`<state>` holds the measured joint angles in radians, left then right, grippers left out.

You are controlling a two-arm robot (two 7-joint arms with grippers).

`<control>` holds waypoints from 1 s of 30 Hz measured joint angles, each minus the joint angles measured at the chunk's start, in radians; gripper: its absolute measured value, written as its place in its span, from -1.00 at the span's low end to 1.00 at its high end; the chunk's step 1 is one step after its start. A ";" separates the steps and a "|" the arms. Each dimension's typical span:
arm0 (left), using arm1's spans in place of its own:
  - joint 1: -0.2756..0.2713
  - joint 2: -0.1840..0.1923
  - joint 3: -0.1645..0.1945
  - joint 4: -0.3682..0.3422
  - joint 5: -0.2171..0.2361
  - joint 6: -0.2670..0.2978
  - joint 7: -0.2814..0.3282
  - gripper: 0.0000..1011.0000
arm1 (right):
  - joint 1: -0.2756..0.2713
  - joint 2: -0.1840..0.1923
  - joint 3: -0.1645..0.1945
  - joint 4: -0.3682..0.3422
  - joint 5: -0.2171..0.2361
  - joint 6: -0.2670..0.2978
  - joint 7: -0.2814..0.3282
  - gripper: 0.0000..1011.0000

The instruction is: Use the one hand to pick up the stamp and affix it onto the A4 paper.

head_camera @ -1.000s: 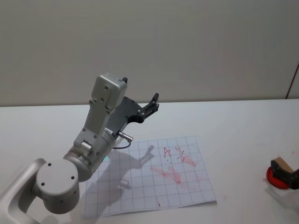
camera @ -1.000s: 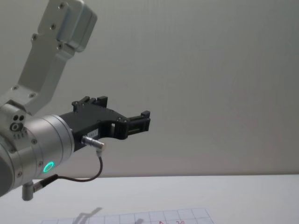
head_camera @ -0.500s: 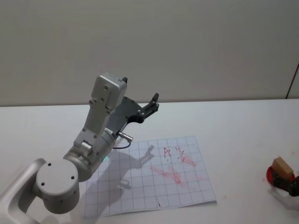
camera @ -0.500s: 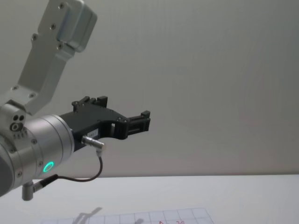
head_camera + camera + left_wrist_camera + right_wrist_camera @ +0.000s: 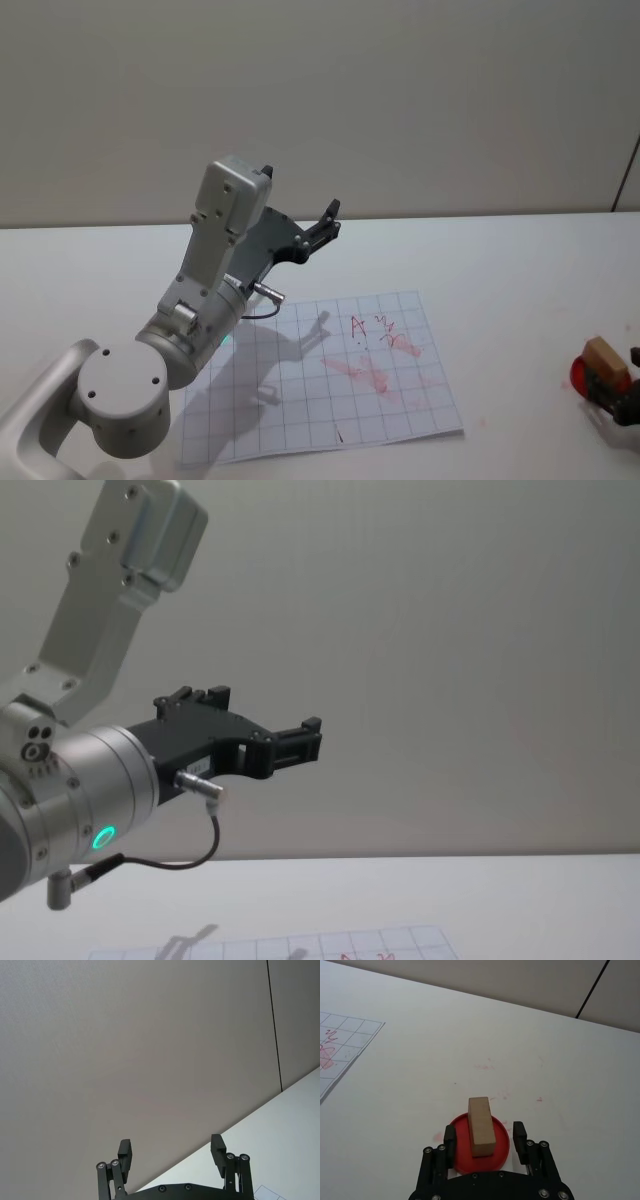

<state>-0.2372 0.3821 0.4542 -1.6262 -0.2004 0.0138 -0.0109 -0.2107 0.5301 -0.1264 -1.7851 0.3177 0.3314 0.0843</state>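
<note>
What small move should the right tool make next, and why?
Probably close the right tool's fingers on the stamp, which they already flank. The wooden block stands upright on the red pad, centred between the fingers and within their reach, ungripped. The left tool hangs raised, idle.

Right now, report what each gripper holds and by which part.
Nothing is held. The right gripper is open around the wooden stamp on the red pad, not touching it; the left gripper is raised, open and empty.

The chest view's bottom edge cuts off most of the A4 paper.
</note>
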 joint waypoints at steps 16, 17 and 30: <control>0.000 0.000 0.000 0.000 0.000 0.000 0.000 0.98 | 0.006 -0.004 -0.003 0.008 -0.006 0.009 0.006 -0.51; 0.000 0.000 0.000 0.000 0.000 0.000 0.000 0.98 | 0.006 -0.004 -0.003 0.008 -0.006 0.009 0.006 -0.56; 0.000 0.000 0.000 0.000 0.000 0.000 0.000 0.98 | 0.028 -0.016 -0.006 0.010 -0.005 -0.032 0.043 -0.57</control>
<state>-0.2371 0.3821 0.4542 -1.6262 -0.2004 0.0139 -0.0109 -0.1829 0.5144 -0.1322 -1.7753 0.3126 0.2997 0.1269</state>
